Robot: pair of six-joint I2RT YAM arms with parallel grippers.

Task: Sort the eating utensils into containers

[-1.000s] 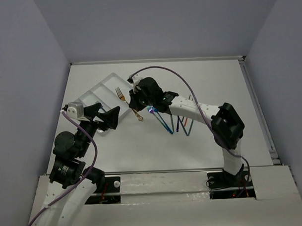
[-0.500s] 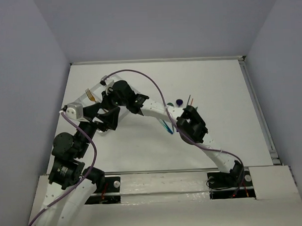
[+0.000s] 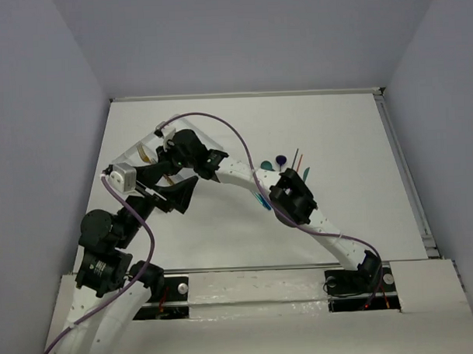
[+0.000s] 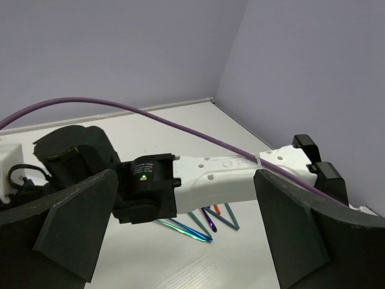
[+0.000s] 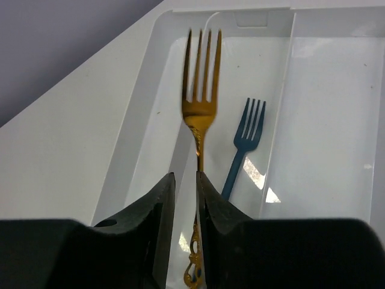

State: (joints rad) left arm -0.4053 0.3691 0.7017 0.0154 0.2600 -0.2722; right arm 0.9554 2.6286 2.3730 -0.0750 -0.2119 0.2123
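Observation:
My right gripper hangs over the far-left compartment of the translucent white tray. An orange fork runs lengthwise in the narrow gap between its fingers, beside the right finger; the gap is wider than the handle. A blue fork lies in the same compartment. My left gripper is wide open and empty just in front of the tray. Loose utensils in blue, teal, purple and orange lie on the table's middle.
The right arm stretches across the table from the right, above some loose utensils. Its purple cable arcs over it. Grey walls close the table at the back and sides.
The right gripper carried the orange fork leftward over the tray and lowered it into the far-left compartment. The left gripper shifted slightly toward me.

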